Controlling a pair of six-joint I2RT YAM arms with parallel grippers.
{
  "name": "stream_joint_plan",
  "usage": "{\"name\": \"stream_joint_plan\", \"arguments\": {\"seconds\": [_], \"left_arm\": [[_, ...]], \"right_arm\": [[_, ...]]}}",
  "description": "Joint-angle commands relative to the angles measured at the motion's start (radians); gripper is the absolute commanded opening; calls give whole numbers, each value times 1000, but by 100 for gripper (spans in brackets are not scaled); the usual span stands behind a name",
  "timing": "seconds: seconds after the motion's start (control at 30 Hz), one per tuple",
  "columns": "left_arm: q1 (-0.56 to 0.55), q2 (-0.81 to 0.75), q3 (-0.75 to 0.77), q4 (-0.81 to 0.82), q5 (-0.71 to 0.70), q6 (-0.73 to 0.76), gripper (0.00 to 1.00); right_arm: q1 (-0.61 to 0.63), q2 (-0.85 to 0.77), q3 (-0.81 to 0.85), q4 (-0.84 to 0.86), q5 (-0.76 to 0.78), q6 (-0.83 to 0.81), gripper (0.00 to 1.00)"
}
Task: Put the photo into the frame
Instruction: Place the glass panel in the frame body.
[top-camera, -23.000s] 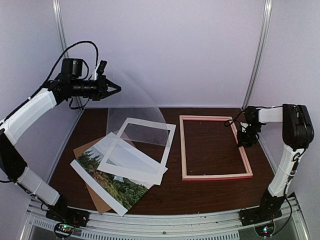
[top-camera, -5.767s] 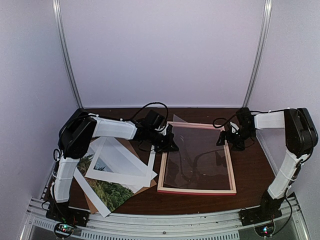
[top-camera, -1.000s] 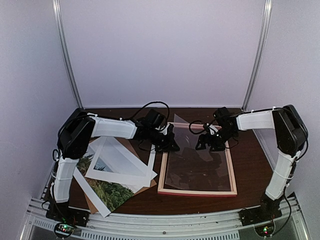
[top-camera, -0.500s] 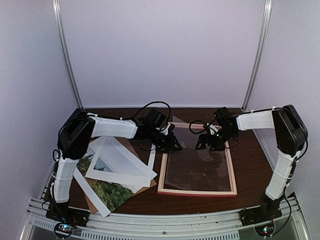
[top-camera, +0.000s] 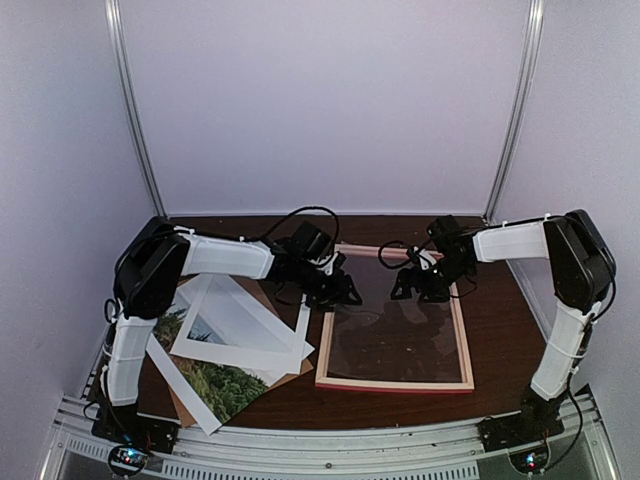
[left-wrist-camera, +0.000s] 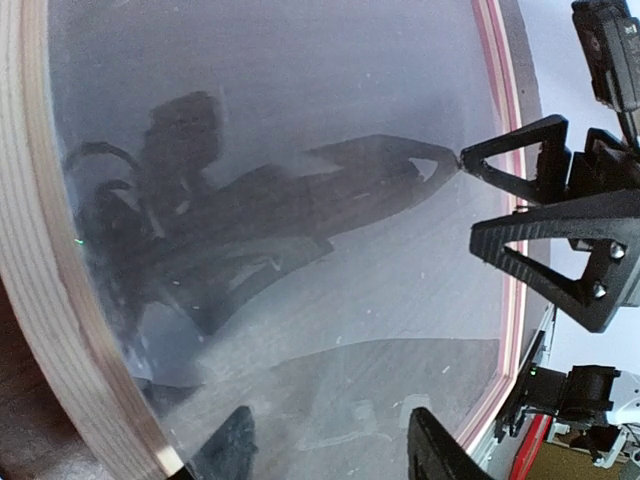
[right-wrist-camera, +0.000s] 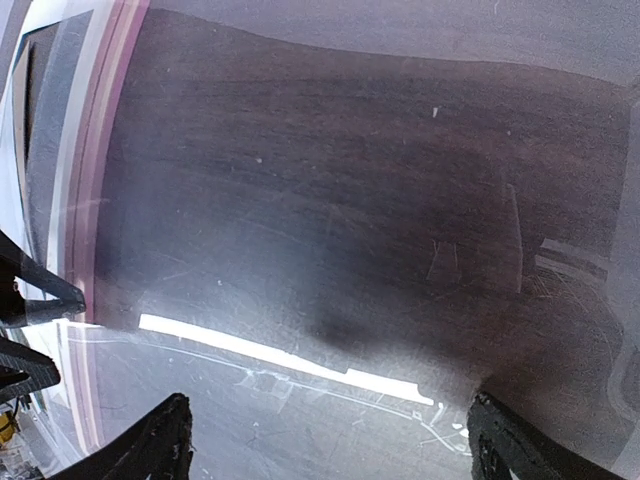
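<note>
- Top view: the photo (top-camera: 225, 385) lies flat on the table (top-camera: 500, 320) at the near left. It is partly under the mat (top-camera: 235, 354) and close beside the frame (top-camera: 395, 383).
- The frame lies flat at centre-right with a clear pane (top-camera: 395, 340) in its opening. The left jaws sit at its far-left corner and the right jaws over the far part of the pane.
- Left wrist view: the left jaws are apart over the pane, with nothing between them. The frame's wood side (left-wrist-camera: 40, 300) runs along the left.
- Right wrist view: the right jaws are also apart and grip nothing. Glare on the pane (right-wrist-camera: 350, 200) hides whether the tips touch it.
- Handling, judged: the photo is light, limp paper that creases easily. Lying flat, it offers little to pinch.
- Take hold at the white border of the exposed near corner, not on the printed area. The mat resting on the photo will probably drag or buckle it if the pull is quick.
</note>
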Motion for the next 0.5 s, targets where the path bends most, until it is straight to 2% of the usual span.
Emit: {"name": "stream_joint_plan", "arguments": {"seconds": [0.0, 0.47], "left_arm": [[-4, -66, -19, -18, -41, 41, 55], [-4, -119, -38, -93, -127, 101, 58]], "right_arm": [[3, 15, -23, 8, -1, 5, 95], [3, 13, -18, 6, 9, 4, 95]]}}
